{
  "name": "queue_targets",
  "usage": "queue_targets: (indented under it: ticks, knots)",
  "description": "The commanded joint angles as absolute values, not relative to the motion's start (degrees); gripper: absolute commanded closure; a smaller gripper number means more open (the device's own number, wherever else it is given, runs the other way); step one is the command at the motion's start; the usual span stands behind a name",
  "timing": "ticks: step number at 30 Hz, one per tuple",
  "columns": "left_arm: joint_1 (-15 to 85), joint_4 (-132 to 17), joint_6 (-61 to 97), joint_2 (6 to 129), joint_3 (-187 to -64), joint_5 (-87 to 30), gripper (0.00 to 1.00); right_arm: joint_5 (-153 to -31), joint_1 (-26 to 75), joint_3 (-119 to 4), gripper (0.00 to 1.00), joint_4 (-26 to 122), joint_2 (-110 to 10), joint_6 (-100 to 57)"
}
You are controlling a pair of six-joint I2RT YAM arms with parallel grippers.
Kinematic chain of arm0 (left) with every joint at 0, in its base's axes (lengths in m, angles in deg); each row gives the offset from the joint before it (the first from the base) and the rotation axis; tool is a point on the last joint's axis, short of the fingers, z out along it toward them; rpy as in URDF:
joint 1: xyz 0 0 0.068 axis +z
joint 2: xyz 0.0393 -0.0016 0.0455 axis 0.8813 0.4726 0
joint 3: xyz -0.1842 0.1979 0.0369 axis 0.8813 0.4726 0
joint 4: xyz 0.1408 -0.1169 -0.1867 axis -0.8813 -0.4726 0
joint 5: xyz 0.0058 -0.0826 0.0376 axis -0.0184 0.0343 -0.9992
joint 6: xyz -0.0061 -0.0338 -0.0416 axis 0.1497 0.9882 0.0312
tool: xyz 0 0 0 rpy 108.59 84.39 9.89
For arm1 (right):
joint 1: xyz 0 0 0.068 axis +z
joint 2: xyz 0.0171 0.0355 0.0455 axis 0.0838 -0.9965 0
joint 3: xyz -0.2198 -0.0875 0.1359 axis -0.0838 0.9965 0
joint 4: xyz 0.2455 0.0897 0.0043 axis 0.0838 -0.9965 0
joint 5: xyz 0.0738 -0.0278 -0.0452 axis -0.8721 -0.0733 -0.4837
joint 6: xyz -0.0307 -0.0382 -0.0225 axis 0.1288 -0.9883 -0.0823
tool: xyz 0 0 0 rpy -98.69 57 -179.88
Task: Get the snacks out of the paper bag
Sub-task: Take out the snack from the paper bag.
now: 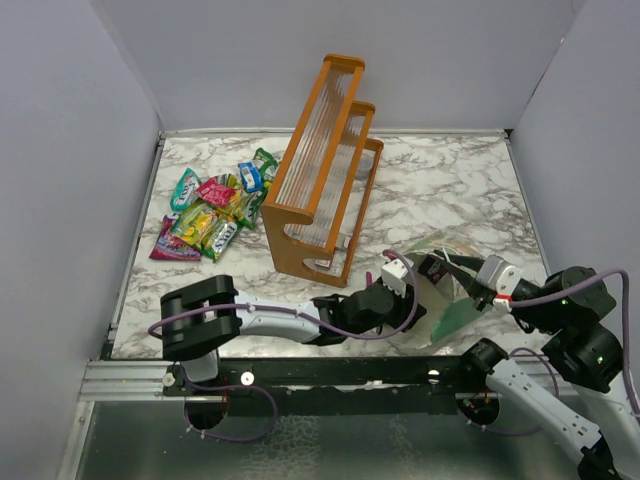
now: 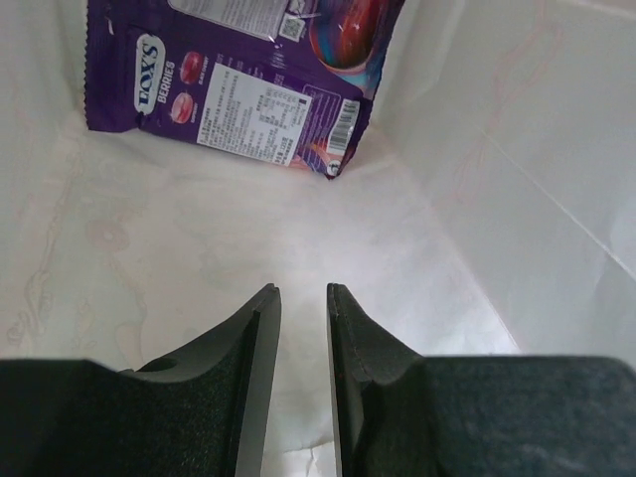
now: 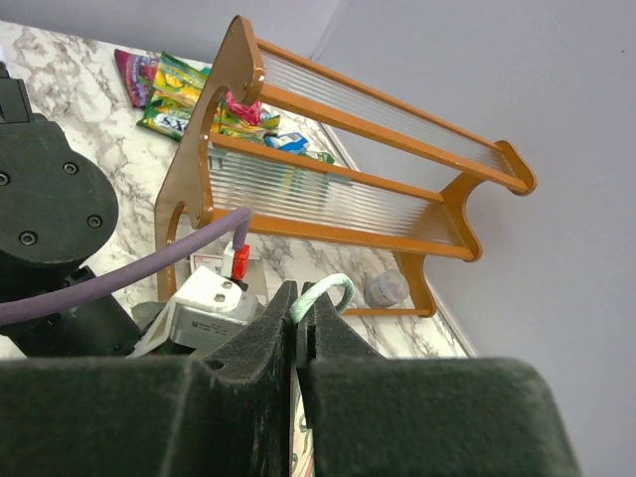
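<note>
One purple packet (image 2: 238,79) lies at the far end of the bag (image 1: 455,300), which rests on its side on the counter (image 1: 450,190). The right tool (image 3: 298,298) is clenched on its cord handle, apparently to keep the mouth open for the left tool (image 2: 303,298), which is inside with jaws slightly parted and empty. Roughly eight snacks (image 1: 215,215) sit piled left of the one rack (image 1: 320,170), overlapping too much for a sure count.

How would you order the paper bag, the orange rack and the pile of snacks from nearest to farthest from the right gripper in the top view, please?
1. Paper bag: pinched by the right gripper itself, on the right side.
2. Orange rack: in the middle, to the left of the bag.
3. Pile of snacks: far left, beyond the rack.
</note>
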State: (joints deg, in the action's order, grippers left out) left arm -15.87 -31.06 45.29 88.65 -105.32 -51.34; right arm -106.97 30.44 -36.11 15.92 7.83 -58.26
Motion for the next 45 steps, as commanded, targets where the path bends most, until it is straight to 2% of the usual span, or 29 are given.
queue_targets:
  ticks: [1, 7, 15, 21, 27, 30, 34, 38, 40, 45]
  knots:
    - [-15.0, -27.2, 45.7, 88.8, -106.7, -49.3, 0.72, -106.3, 30.6, -35.5, 0.98, 21.0, 8.7, -57.1]
    - [-13.5, -35.1, 37.7, 88.6, -109.2, -53.7, 0.71, -104.5, 30.6, -34.2, 0.98, 14.5, 7.3, -59.5]
    - [-5.8, -36.4, 35.7, 91.2, -113.3, -44.9, 0.71, -106.2, 30.6, -35.4, 0.98, 1.2, 6.3, -59.5]
    - [-5.0, -39.0, 34.4, 89.8, -115.6, -41.5, 0.69, -103.9, 30.6, -34.1, 0.98, 7.8, 7.5, -57.3]
    - [-5.1, -42.6, 40.8, 81.3, -112.2, -35.4, 0.55, -104.7, 30.6, -29.7, 0.98, 14.5, 2.9, -59.4]
    - [-5.1, -44.4, 45.1, 77.7, -112.0, -33.8, 0.52, -104.6, 30.6, -29.1, 0.98, 16.6, 1.0, -59.4]
    - [-5.1, -49.9, 56.6, 75.4, -113.1, -37.4, 0.46, -104.8, 30.6, -27.8, 0.98, 19.5, 0.9, -58.4]
    - [-5.2, -50.9, 63.6, 75.1, -113.8, -38.1, 0.49, -105.0, 30.6, -28.0, 0.98, 20.3, 1.5, -57.3]
    - [-5.9, -53.5, 62.7, 74.0, -114.7, -41.9, 0.49, -104.9, 30.6, -28.2, 0.98, 19.9, 1.9, -57.2]
    - [-6.2, -66.8, 53.5, 70.5, -118.7, -55.4, 0.39, -103.8, 30.6, -28.8, 0.98, 18.2, 3.3, -57.9]
